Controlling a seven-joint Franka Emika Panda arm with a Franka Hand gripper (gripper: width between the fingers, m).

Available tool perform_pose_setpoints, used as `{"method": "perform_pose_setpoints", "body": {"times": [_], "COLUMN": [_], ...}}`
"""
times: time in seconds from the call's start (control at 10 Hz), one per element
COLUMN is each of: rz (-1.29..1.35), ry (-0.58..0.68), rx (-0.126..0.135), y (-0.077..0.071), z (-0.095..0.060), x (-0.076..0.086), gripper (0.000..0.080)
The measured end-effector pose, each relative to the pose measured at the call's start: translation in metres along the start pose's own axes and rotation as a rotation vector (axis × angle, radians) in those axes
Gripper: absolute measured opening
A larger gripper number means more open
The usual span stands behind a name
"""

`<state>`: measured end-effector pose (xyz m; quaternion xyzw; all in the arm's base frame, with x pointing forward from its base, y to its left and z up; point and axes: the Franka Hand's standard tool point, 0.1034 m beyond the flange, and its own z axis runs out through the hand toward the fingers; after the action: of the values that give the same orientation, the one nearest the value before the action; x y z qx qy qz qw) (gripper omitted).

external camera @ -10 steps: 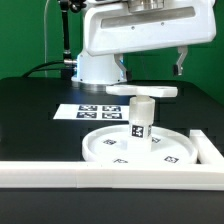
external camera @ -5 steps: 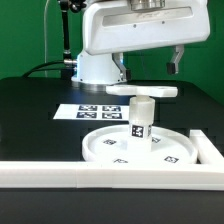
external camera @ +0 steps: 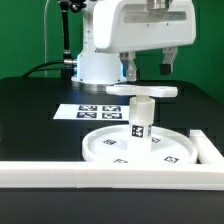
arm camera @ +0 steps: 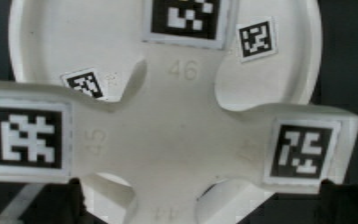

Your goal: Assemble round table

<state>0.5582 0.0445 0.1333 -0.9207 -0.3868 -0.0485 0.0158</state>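
My pincer (external camera: 149, 68) hangs wide open and empty, straight above the leg (external camera: 141, 122). Just under it, the cross-shaped base piece (external camera: 142, 91) lies flat on the leg's top end. The leg stands upright, long axis vertical, at the middle of the round disc (external camera: 100, 148). So I judge my way to it is straight down, with nothing between. Beyond the leg on the exterior camera's side runs the border wall (external camera: 100, 172), and behind the leg lies the marker board (external camera: 90, 111).
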Motion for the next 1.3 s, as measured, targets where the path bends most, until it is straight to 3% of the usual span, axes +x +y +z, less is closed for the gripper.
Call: {"method": "perform_pose_setpoints", "body": {"times": [0.7,1.3], "rz": [-0.495,-0.484], "ry": [-0.056,-0.078], "rx": [-0.028,-0.005], "y": [0.001,-0.004], "z": [0.006,0.025], "x": [-0.007,-0.011], "gripper": [0.0649,0.0649]}}
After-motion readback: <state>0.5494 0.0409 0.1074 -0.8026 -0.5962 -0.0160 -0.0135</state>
